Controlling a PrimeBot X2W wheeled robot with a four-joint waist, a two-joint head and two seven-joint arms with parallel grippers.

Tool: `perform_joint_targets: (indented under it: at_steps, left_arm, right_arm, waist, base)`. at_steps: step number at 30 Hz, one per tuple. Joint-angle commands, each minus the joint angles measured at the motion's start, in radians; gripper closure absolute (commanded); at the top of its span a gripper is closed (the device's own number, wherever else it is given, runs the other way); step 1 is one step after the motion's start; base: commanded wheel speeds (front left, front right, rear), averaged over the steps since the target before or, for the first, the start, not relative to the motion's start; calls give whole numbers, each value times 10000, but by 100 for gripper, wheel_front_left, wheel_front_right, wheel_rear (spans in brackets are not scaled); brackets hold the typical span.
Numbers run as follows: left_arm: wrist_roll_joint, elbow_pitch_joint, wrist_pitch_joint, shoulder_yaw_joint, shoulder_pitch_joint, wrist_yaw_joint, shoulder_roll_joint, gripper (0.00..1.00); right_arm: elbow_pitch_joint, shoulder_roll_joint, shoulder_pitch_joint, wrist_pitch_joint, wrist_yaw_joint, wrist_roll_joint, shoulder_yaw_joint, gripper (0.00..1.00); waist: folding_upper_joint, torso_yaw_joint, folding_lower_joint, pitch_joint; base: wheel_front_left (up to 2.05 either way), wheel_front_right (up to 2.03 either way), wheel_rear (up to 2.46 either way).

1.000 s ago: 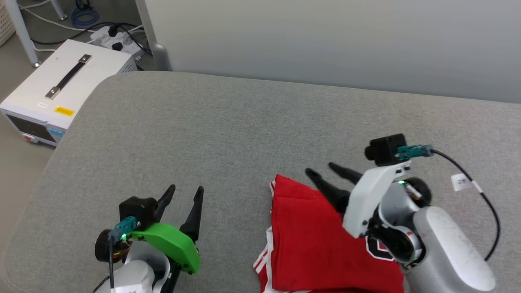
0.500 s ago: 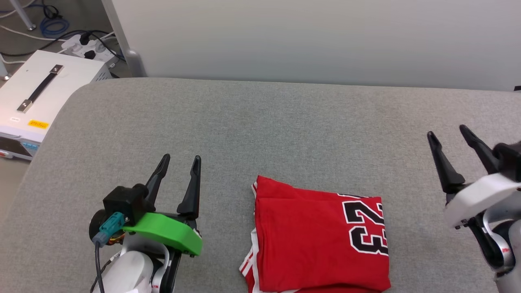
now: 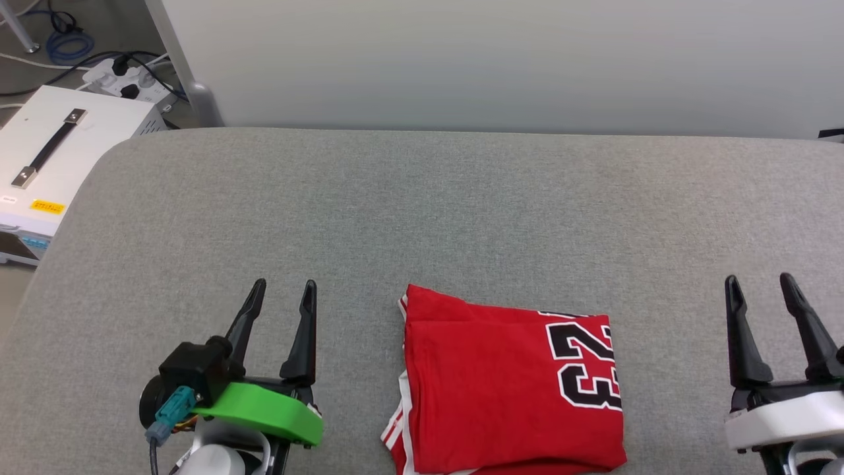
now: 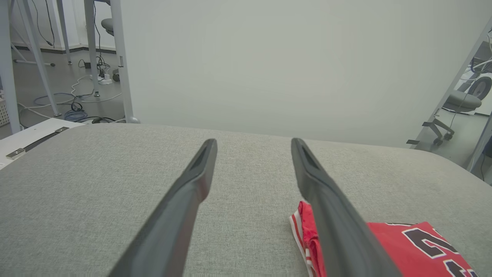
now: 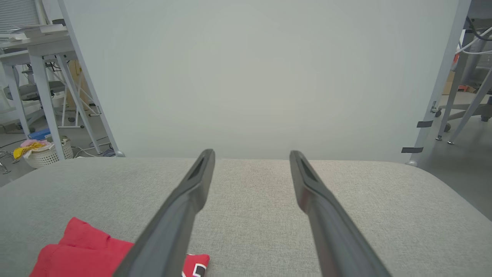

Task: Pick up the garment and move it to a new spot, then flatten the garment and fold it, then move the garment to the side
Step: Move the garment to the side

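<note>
The garment [image 3: 508, 389] lies folded into a red rectangle at the near middle of the grey padded table [image 3: 422, 218], its black "23" print facing up and striped trim showing at its left edge. My left gripper [image 3: 283, 285] rests open to the garment's left, apart from it. Well to its right, my right gripper [image 3: 759, 280] stands open with nothing between its fingers. The left wrist view has the garment [image 4: 403, 246] at lower right, partly behind a finger. The right wrist view catches the garment [image 5: 77, 250] at lower left.
A white box [image 3: 46, 165] with a black handle stands on the floor off the table's left corner, beside a power strip [image 3: 125, 76] and cables. A pale partition wall [image 3: 501, 59] runs along the table's far edge. A basket [image 5: 48, 154] sits on the floor.
My right gripper has drawn off the garment, swung out to the right and risen slightly, to the near right. The head camera has turned, so the whole scene shifted. The garment now lies uncovered.
</note>
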Motion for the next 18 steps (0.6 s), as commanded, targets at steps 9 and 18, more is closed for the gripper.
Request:
perform_joint_targets:
  at_steps: [9,18]
  left_arm:
    - [975,64,-59,800,380,-737,-780,0]
    - [1444,209,-59,1055,310,-1043,-1118,0]
  right_arm:
    - [2,579,465,-383,-6,-337,-28,0]
    - [143,583,359,-341,-6,-394,31,0]
  waist:
    - [0,78,0,93]
    - [0,112,0,146]
  base:
    - [0,0,0]
    - [0,0,0]
